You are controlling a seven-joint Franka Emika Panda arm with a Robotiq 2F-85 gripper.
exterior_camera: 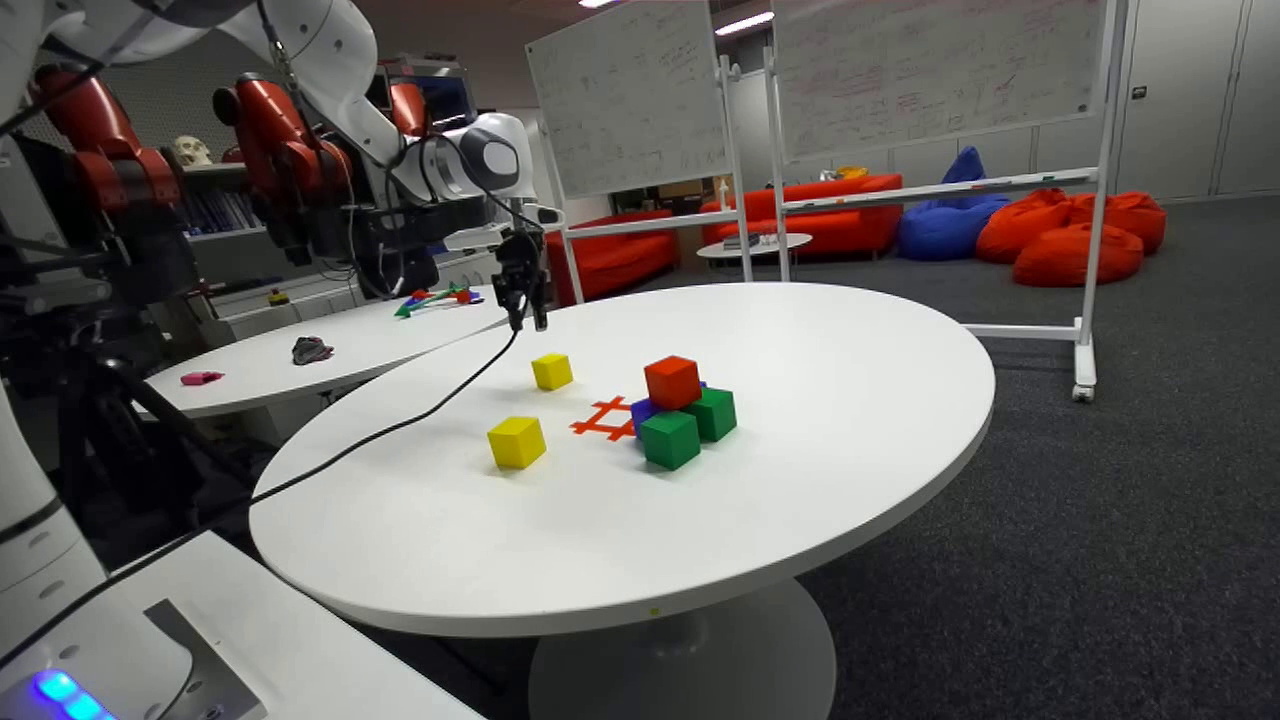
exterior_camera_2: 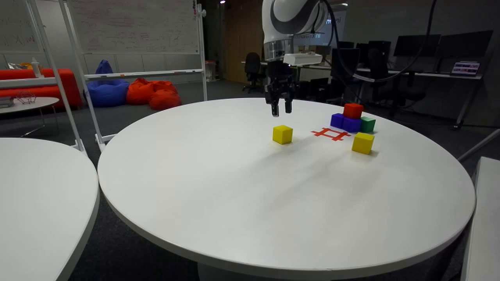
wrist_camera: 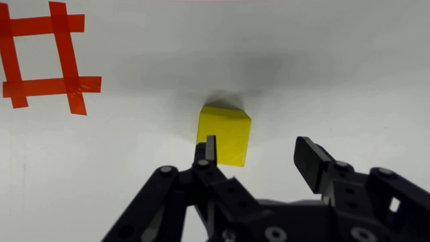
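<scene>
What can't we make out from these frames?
Yellow cube, wrist view: lower-left corner hidden behind a gripper finger.
Red tape, wrist view: cut off by the left edge.
Blue cubes, in an exterior view: mostly hidden by the red cube and green cubes.
Whiteboard writing, in both exterior views: too faint and small to read.

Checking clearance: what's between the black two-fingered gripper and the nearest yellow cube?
Only air: both exterior views show a bare gap from gripper to yellow cube.
</scene>
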